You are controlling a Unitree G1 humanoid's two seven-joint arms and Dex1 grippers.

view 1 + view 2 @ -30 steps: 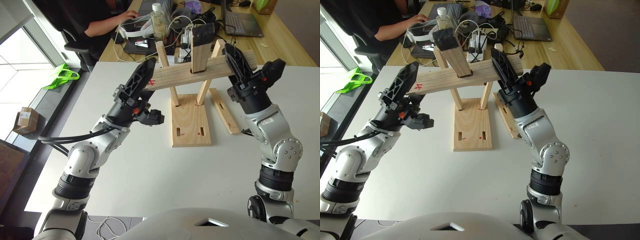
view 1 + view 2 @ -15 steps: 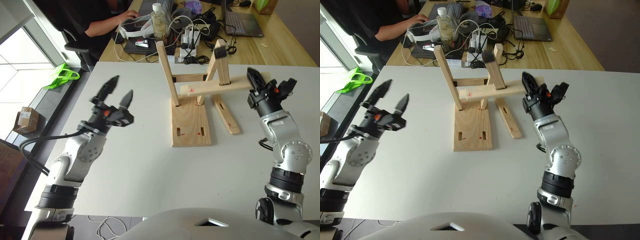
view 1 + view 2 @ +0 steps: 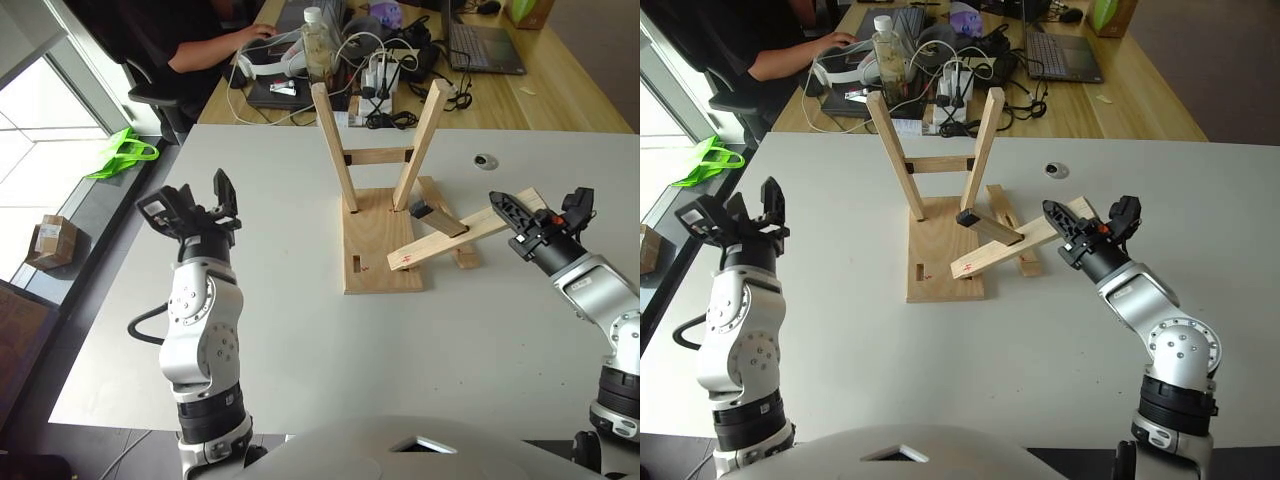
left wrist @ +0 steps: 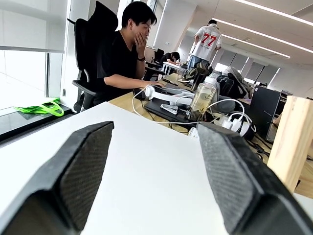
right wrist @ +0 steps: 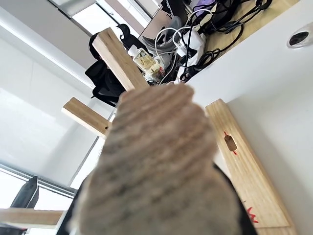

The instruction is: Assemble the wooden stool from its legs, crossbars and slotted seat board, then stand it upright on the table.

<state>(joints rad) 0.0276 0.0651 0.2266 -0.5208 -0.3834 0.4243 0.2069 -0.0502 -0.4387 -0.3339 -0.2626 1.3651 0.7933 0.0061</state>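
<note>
Two pale wooden legs with a short crossbar stand in the flat slotted seat board beyond the right pincer, which pinches a long wooden bar resting on that board, while the left pincer is spread and empty, so about half seems left.

left arm bent up, forearm near vertical, left of the table | left gripper aimed up and away, fingers spread wide | right arm low, stretched forward | right gripper clamped on the end of a wooden leg piece
</note>
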